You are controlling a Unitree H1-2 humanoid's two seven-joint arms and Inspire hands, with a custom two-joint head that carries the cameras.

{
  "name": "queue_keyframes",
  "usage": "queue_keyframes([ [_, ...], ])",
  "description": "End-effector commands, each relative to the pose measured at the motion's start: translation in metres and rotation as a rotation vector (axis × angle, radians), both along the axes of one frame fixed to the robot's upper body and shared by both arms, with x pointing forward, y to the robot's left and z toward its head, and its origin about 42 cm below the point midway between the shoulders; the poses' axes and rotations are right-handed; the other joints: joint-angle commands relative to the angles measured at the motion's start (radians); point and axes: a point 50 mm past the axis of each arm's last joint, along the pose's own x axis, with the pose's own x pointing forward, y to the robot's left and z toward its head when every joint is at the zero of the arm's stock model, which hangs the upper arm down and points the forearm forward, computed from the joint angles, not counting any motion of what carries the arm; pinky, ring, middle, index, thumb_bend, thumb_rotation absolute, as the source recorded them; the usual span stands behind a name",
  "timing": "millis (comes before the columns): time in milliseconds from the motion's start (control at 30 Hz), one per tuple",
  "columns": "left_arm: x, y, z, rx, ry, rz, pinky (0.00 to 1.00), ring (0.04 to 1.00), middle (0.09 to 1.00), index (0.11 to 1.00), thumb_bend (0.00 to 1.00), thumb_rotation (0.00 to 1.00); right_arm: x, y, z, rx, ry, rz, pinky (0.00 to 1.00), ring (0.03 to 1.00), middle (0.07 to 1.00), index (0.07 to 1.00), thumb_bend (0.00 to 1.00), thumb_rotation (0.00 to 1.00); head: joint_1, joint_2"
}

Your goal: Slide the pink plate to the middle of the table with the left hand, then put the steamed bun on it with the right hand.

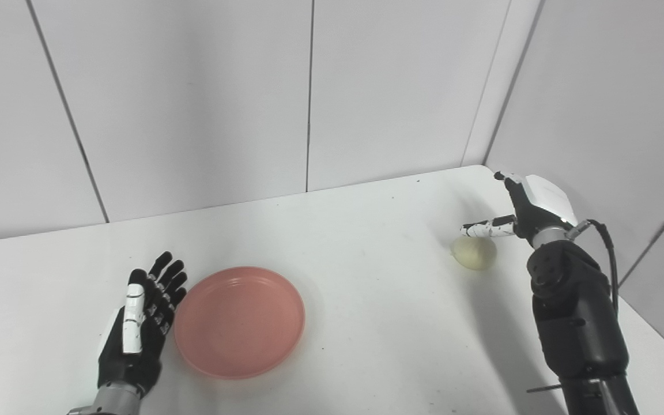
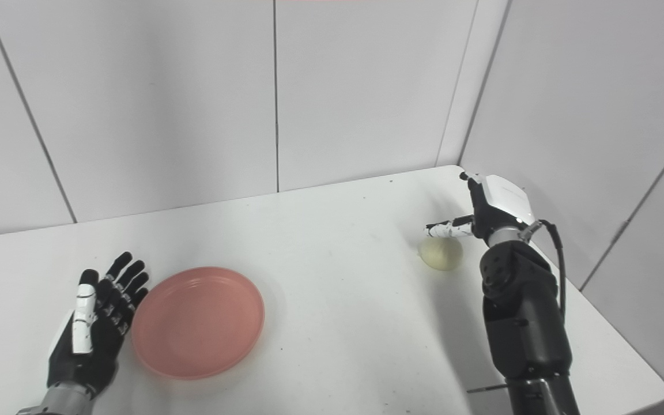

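Note:
The pink plate [image 1: 240, 320] lies flat on the white table [image 1: 366, 276], left of the middle. My left hand [image 1: 139, 323] is open beside the plate's left rim, fingers stretched out and close to the rim or just touching it. The pale steamed bun [image 1: 474, 252] sits near the table's far right corner. My right hand [image 1: 525, 213] hovers open just above and to the right of the bun, thumb reaching out over its top; its other fingers are mostly hidden behind the hand's back.
White wall panels close off the table at the back and the right. The table's right edge [image 2: 614, 323] runs close to my right forearm [image 2: 519, 311]. Bare tabletop lies between plate and bun.

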Motion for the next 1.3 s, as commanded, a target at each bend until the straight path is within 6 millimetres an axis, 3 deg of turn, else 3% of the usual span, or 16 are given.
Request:
queue_keyframes([
  [0, 0.002, 0.004, 0.005, -0.009, -0.013, -0.006, 0.96, 0.942, 0.926, 0.897, 0.60, 1.00, 0.002, -0.005, 0.024, -0.063, -0.032, -0.031, 0.79, 0.920, 0.941, 0.884, 0.91, 0.34, 0.001, 0.000],
  [133, 0.002, 0.003, 0.006, -0.013, -0.007, -0.003, 0.96, 0.939, 0.922, 0.895, 0.59, 1.00, 0.004, -0.008, 0.019, -0.067, 0.035, -0.036, 0.79, 0.906, 0.928, 0.884, 0.91, 0.34, 0.002, 0.001],
  [400, 0.003, 0.003, 0.005, -0.012, -0.013, -0.002, 0.96, 0.942, 0.925, 0.902, 0.60, 1.00, 0.015, -0.018, -0.001, -0.032, 0.134, -0.029, 0.72, 0.875, 0.915, 0.873, 0.97, 0.32, 0.007, 0.005],
  [533, 0.002, 0.003, 0.006, -0.011, -0.013, 0.000, 0.96, 0.938, 0.923, 0.899, 0.60, 1.00, 0.019, -0.022, -0.010, 0.015, 0.174, -0.019, 0.70, 0.848, 0.905, 0.887, 1.00, 0.35, 0.009, 0.005],
  [667, 0.002, 0.003, 0.007, -0.011, -0.017, -0.006, 0.96, 0.943, 0.930, 0.902, 0.60, 1.00, 0.024, -0.019, -0.018, 0.019, 0.196, -0.006, 0.68, 0.820, 0.878, 0.878, 0.97, 0.32, 0.009, 0.007],
  [767, 0.002, 0.002, 0.007, -0.015, -0.013, -0.003, 0.96, 0.943, 0.929, 0.900, 0.59, 1.00, 0.028, -0.018, -0.025, 0.064, 0.216, -0.001, 0.66, 0.830, 0.909, 0.897, 0.93, 0.29, 0.014, 0.008],
  [800, 0.002, 0.002, 0.007, -0.015, -0.012, -0.004, 0.97, 0.945, 0.930, 0.902, 0.59, 1.00, 0.029, -0.019, -0.027, 0.078, 0.222, 0.003, 0.59, 0.759, 0.877, 0.902, 0.93, 0.27, 0.015, 0.009],
  [867, 0.002, 0.002, 0.007, -0.014, -0.013, -0.005, 0.97, 0.946, 0.930, 0.903, 0.59, 1.00, 0.031, -0.019, -0.030, 0.092, 0.225, 0.008, 0.55, 0.712, 0.852, 0.900, 0.93, 0.26, 0.016, 0.009],
  [900, 0.002, 0.001, 0.007, -0.014, -0.013, -0.006, 0.97, 0.946, 0.930, 0.904, 0.59, 1.00, 0.031, -0.020, -0.031, 0.094, 0.224, 0.010, 0.46, 0.598, 0.746, 0.893, 0.92, 0.24, 0.016, 0.009],
  [933, 0.002, 0.002, 0.007, -0.014, -0.016, -0.007, 0.97, 0.947, 0.931, 0.904, 0.59, 1.00, 0.032, -0.019, -0.032, 0.086, 0.215, 0.008, 0.43, 0.559, 0.710, 0.890, 0.92, 0.23, 0.016, 0.009],
  [1000, 0.002, 0.002, 0.006, -0.016, -0.016, -0.006, 0.97, 0.947, 0.933, 0.906, 0.59, 1.00, 0.032, -0.021, -0.034, 0.085, 0.179, -0.009, 0.28, 0.369, 0.499, 0.836, 0.85, 0.16, 0.017, 0.009],
  [1067, 0.002, 0.002, 0.006, -0.016, -0.012, -0.004, 0.97, 0.950, 0.936, 0.909, 0.59, 1.00, 0.032, -0.022, -0.035, 0.079, 0.145, -0.016, 0.24, 0.319, 0.443, 0.800, 0.81, 0.12, 0.018, 0.010],
  [1100, 0.003, 0.001, 0.006, -0.016, -0.010, -0.002, 0.97, 0.944, 0.929, 0.902, 0.59, 1.00, 0.031, -0.022, -0.034, 0.074, 0.130, -0.017, 0.25, 0.323, 0.465, 0.716, 0.65, 0.04, 0.018, 0.010],
  [1167, 0.002, 0.000, 0.007, -0.017, -0.011, -0.002, 0.96, 0.941, 0.926, 0.899, 0.59, 1.00, 0.030, -0.023, -0.034, 0.067, 0.112, -0.020, 0.30, 0.363, 0.476, 0.580, 0.57, 0.01, 0.020, 0.010],
  [1267, 0.002, 0.000, 0.006, -0.018, -0.014, -0.003, 0.97, 0.943, 0.927, 0.898, 0.59, 1.00, 0.031, -0.025, -0.035, 0.059, 0.112, -0.025, 0.38, 0.431, 0.459, 0.536, 0.53, 0.00, 0.022, 0.010],
])
